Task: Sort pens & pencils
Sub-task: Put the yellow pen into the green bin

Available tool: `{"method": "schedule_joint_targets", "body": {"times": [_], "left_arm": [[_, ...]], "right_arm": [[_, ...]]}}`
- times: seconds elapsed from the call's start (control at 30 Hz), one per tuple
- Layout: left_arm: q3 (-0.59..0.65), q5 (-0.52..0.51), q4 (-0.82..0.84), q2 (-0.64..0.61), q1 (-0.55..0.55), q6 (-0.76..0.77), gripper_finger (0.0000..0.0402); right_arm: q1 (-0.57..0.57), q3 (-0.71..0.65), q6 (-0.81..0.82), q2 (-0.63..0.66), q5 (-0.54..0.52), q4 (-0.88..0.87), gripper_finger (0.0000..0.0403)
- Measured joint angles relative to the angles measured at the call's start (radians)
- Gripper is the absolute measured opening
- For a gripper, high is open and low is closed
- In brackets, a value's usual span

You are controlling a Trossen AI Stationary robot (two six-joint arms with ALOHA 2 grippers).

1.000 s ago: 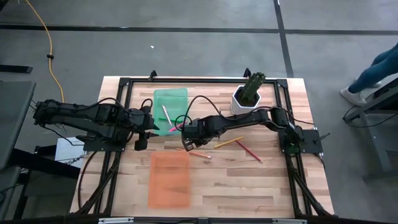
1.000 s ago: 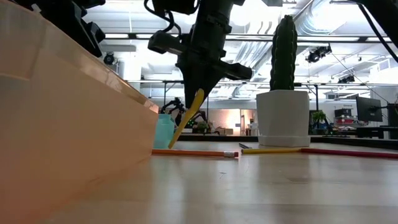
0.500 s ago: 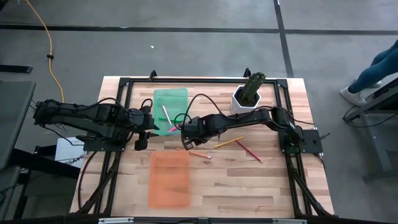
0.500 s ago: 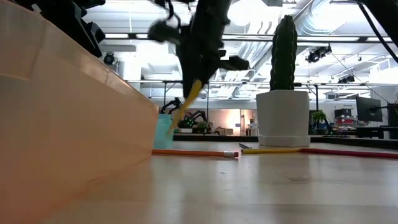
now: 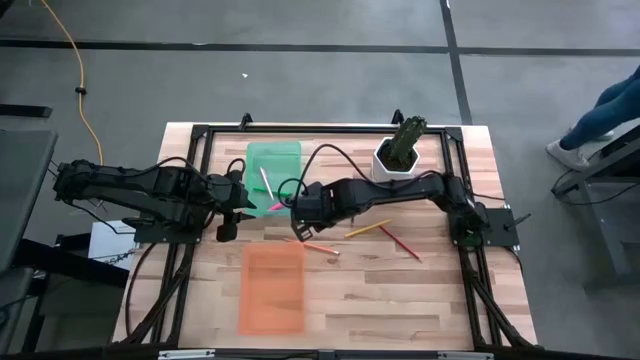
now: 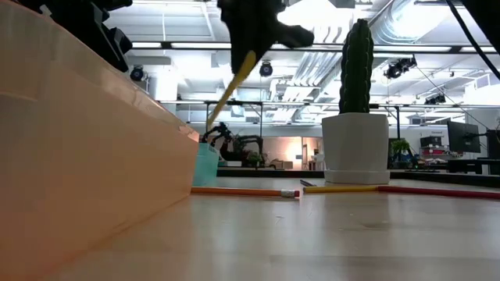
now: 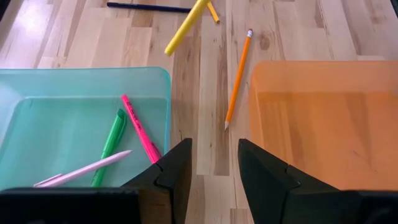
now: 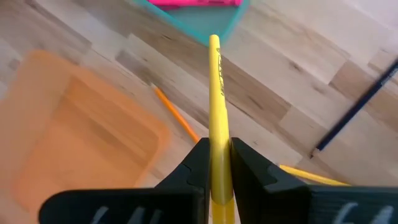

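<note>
Inside, the green tray (image 7: 37, 93) holds a magenta pen (image 7: 140, 127), a green pen (image 7: 111, 142) and a pale pink-white pen (image 7: 84, 168). The orange tray (image 7: 329, 118) holds nothing. The right gripper (image 8: 216, 163) is clenched on the yellow pen (image 8: 216, 106), held above the worktop (image 5: 400, 290) near the green tray. An orange pencil (image 7: 237, 78) lies between the trays. The left gripper (image 7: 214, 171) hangs released beside the green tray.

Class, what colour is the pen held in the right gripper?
Yellow pen, clearest in the right wrist view.
</note>
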State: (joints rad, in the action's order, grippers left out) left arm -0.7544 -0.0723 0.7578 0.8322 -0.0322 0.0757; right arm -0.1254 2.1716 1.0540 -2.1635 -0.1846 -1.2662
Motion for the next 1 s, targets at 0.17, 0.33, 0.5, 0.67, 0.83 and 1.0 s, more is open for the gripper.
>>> {"method": "schedule_joint_targets", "body": {"times": [0.17, 0.33, 0.5, 0.67, 0.83, 1.0], "left_arm": [[0.0, 0.001, -0.018, 0.0, 0.0, 0.0, 0.0119], [0.0, 0.05, -0.114, 0.0, 0.0, 0.002, 0.0119], [0.0, 0.083, -0.228, 0.0, 0.0, 0.036, 0.0119], [0.0, 0.084, -0.297, 0.001, 0.0, 0.06, 0.0119], [0.0, 0.082, -0.37, 0.001, 0.0, 0.078, 0.0119], [0.0, 0.053, -0.428, 0.002, -0.001, 0.097, 0.0119]], "right_arm": [[-0.022, 0.072, -0.007, 0.0, -0.053, -0.027, 0.0026], [-0.033, 0.141, -0.019, 0.0, -0.105, -0.052, 0.0026], [-0.033, 0.184, -0.041, 0.008, -0.143, -0.07, 0.0026], [-0.033, 0.182, -0.052, 0.032, -0.177, -0.081, 0.0026], [-0.033, 0.185, -0.07, 0.057, -0.214, -0.075, 0.0026], [-0.029, 0.185, -0.104, 0.08, -0.251, -0.047, 0.0026]]}}
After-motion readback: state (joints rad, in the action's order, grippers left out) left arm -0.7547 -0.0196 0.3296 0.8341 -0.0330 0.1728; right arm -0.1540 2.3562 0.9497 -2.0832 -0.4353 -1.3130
